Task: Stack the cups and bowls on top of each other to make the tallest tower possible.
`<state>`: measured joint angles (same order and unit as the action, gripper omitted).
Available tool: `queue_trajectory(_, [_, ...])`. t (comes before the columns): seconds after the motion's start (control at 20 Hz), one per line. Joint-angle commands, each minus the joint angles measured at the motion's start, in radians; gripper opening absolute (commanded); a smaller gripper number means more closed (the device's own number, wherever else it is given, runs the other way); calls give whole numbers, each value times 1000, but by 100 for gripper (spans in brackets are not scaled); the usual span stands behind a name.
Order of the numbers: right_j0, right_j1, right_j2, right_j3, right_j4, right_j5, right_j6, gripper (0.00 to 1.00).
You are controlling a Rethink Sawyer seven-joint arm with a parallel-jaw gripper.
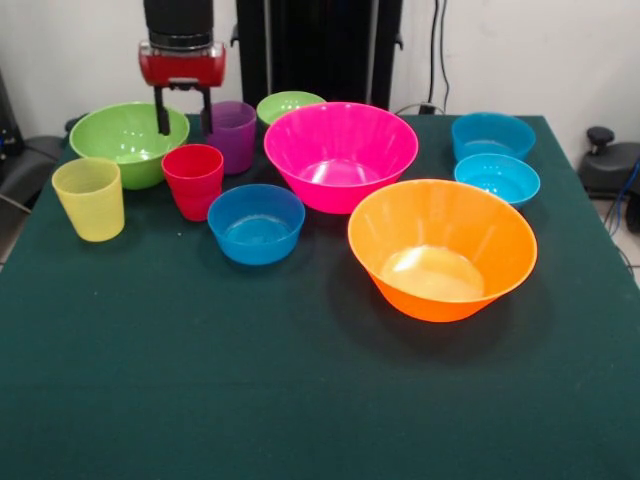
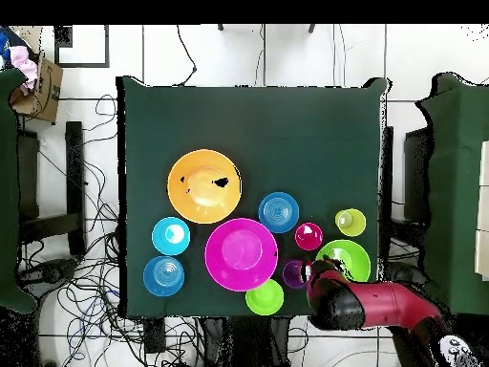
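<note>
My gripper [image 1: 184, 120] hangs open and empty at the far left, its fingers just above the gap between the medium green bowl [image 1: 128, 140] and the purple cup [image 1: 233, 135], behind the red cup [image 1: 193, 180]. A yellow cup [image 1: 89, 198] stands further left. The pink bowl [image 1: 340, 155] and orange bowl [image 1: 440, 248] sit mid-table, a blue bowl [image 1: 256, 223] in front of the red cup, two more blue bowls [image 1: 496, 178] at the right, and a small green bowl [image 1: 289, 104] at the back. Each piece stands alone. Overhead, the gripper [image 2: 310, 275] is beside the purple cup [image 2: 292, 274].
The dark green table [image 1: 200, 400] has a wide bare stretch along its near side. In the overhead view the red arm [image 2: 382, 308] reaches in from the lower right corner. Cables and black stands surround the table.
</note>
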<state>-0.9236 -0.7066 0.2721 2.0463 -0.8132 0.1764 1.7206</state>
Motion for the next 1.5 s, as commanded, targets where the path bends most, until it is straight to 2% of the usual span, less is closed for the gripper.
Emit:
queue_trajectory(0.05, [-17,-65,125,10,17,168,-123,100])
queue_trajectory(0.35, [-15,-55,130,7,-5,165,-93,100])
queue_trajectory(0.6, [22,33,81,-38,-68,95,-31,100])
queue_trajectory(0.85, [64,98,42,-71,-93,40,15,100])
queue_trajectory(1.25, [94,96,9,-67,-91,19,39,100])
queue_trajectory(1.5, [59,81,16,-75,-93,37,-4,100])
